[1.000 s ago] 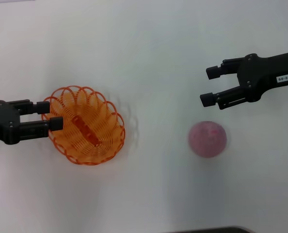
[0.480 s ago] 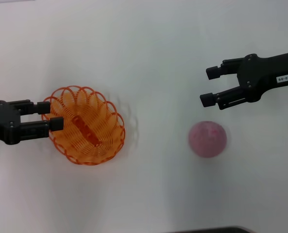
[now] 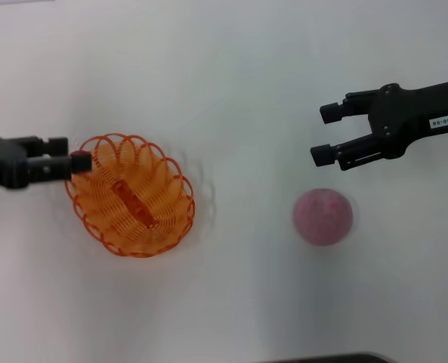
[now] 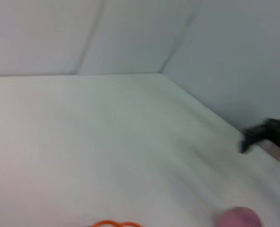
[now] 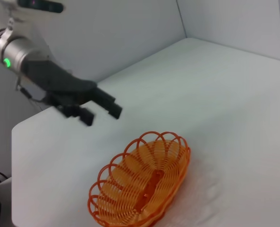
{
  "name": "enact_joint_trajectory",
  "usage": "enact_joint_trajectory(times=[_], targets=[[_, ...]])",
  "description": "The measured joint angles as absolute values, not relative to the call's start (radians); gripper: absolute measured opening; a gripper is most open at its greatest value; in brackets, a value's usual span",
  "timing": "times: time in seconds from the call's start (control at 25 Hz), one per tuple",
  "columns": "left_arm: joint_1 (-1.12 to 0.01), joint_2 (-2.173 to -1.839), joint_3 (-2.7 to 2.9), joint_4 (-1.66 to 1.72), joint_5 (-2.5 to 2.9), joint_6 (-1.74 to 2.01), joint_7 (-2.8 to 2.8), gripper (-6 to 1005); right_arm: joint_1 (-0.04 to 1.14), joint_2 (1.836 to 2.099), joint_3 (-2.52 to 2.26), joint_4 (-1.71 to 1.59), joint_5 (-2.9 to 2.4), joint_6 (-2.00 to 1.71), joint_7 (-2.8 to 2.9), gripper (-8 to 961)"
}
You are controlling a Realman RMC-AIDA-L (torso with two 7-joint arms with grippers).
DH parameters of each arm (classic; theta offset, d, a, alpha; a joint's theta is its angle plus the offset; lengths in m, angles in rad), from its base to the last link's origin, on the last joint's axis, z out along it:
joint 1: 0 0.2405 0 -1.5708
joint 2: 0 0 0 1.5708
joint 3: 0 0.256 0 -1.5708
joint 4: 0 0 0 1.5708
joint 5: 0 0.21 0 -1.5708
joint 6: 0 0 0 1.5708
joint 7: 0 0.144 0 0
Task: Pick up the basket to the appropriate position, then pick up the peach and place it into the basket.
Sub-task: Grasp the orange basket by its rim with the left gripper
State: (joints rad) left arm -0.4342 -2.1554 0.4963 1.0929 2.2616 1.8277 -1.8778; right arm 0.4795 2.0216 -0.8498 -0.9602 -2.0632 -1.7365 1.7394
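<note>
The orange wire basket [image 3: 133, 197] rests on the white table at the left; it also shows in the right wrist view [image 5: 142, 189], and its rim shows in the left wrist view [image 4: 114, 223]. My left gripper [image 3: 69, 154] is open and empty at the basket's left rim. In the right wrist view the left gripper [image 5: 101, 113] hangs above the table, clear of the basket. The pink peach [image 3: 323, 216] lies at the right and also shows in the left wrist view [image 4: 239, 218]. My right gripper [image 3: 325, 134] is open and empty, behind and right of the peach.
The white table [image 3: 231, 91] has walls behind it in the wrist views. The table's left edge [image 5: 17, 142] shows beyond the basket. A dark object [image 3: 322, 358] sits at the near edge.
My left gripper has moved a little, still open at the basket's left rim. The basket, the peach and the right arm have not moved.
</note>
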Motion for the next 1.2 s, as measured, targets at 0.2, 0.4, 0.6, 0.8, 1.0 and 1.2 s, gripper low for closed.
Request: enact_joint_trajectory(times=[0.2,0.4,0.6,0.8,1.0,1.2], targets=[[-0.486,-2.142,0.607,1.165,2.343,1.687,-2.121,695,0.487,2.022,-0.850,-0.960,-2.072,-1.737,1.740,947],[-0.539,-2.135,0.654,1.190,2.365,1.663,-2.180,693,0.488,2.024,-0.844,-0.960,-2.076,-1.738,1.741,947],[-0.568,-2.123,0.659,1.191,2.378,1.648,-2.208,691,0.500,2.025,-0.844,-0.969,-2.077,-1.739,1.741,947],[-0.577,-2.107,0.676,1.192,2.387,1.643,-2.239,690,0.517,2.023,-0.842,-0.970,-2.077,-1.738,1.743,947],[-0.615,-2.095,0.688,1.189,2.454,1.627,-2.279,690,0.531,2.024,-0.847,-0.964,-2.077,-1.736,1.743,946],[-0.662,-2.096,0.753,1.177,2.562,1.581,-2.325,691,0.536,2.023,-0.848,-0.963,-2.077,-1.735,1.743,946]])
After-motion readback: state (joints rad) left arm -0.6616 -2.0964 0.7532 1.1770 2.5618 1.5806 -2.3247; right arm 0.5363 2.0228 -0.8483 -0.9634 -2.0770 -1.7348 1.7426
